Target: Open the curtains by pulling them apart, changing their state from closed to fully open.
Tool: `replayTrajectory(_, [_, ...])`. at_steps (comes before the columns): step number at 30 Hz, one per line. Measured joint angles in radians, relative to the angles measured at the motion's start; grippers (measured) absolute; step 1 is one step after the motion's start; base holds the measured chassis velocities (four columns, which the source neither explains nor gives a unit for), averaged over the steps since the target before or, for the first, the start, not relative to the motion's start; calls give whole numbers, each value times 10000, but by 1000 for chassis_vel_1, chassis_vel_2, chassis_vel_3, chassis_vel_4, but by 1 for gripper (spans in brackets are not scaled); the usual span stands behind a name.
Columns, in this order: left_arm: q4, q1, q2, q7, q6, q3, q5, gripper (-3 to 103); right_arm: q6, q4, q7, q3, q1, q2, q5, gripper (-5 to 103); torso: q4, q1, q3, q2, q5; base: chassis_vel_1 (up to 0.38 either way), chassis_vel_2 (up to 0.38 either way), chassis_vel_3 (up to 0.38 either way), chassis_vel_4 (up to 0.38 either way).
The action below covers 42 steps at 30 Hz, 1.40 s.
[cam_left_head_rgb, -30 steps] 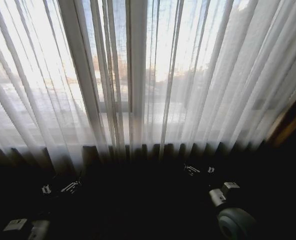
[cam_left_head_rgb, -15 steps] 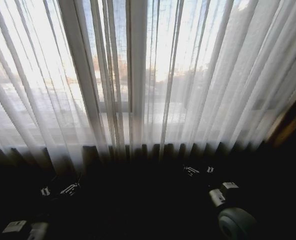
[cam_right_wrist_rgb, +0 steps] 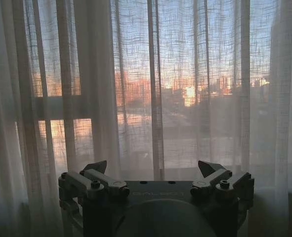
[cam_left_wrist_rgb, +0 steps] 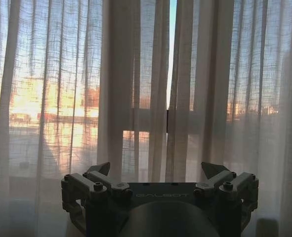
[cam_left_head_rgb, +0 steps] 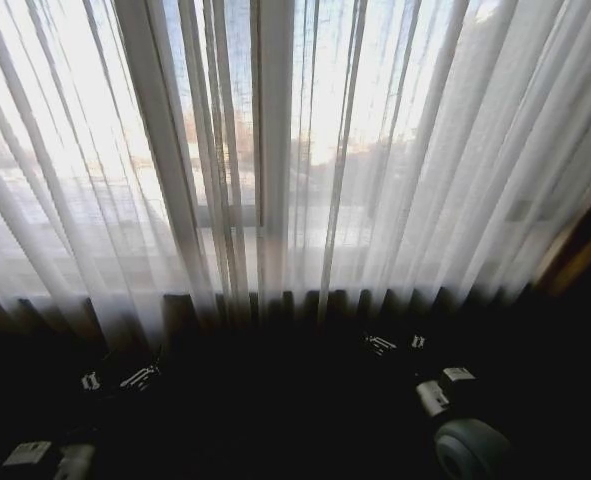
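I see both my end effectors, left (cam_left_wrist_rgb: 155,170) and right (cam_right_wrist_rgb: 153,168), spread wide and empty, short of the closed curtains (cam_left_head_rgb: 375,160), so sheer folds may slip a loose pinch

curtains (cam_left_head_rgb: 375,150): 2 panels | left gripper (cam_left_wrist_rgb: 155,170): 1 | right gripper (cam_right_wrist_rgb: 153,168): 1

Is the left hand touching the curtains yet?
Apart. In the left wrist view the left hand sits open with both fingertips bare, and the curtains hang beyond them, nothing caught between.
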Motion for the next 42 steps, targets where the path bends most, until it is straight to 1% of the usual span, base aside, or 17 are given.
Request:
replayTrajectory(10, [11, 20, 35, -8, -37, -34, -9, 100, 17, -9, -23, -52, 22, 32, 0, 100, 2, 8, 3, -4, 0, -202, 226, 195, -217])
replayTrajectory(21, [-49, 2, 20, -10, -72, -44, 9, 100, 186, -28, -43, -70, 7, 82, -3, 100, 1, 3, 1, -1, 1, -168, 150, 168, -151])
replayTrajectory(29, [-34, -53, -122, -4, -72, -3, 61, 100, 212, 4, -48, -150, -58, -1, -4, 100, 1, 0, 0, 0, -4, -176, 173, 183, -181])
replayTrajectory(32, [-27, -51, -154, 0, -72, -7, 72, 100, 215, -1, -48, -170, -39, -3, -4, 100, 2, 4, 2, -3, 2, -174, 196, 182, -194])
replayTrajectory(37, [-2, -78, -209, 3, -72, -6, 109, 100, 218, -40, -47, -249, 13, -5, -3, 100, 0, 6, 1, -2, -5, -154, 165, 164, -160])
replayTrajectory(39, [17, -105, -237, 4, -72, 0, 124, 100, 223, -83, -46, -300, 41, -6, -3, 100, 1, 0, 0, 0, 2, -136, 167, 152, -144])
replayTrajectory(42, [36, -116, -245, 6, -72, 6, 136, 100, 225, -112, -45, -323, 74, -5, -3, 100, 1, 0, 0, 0, 2, -145, 139, 149, -131])
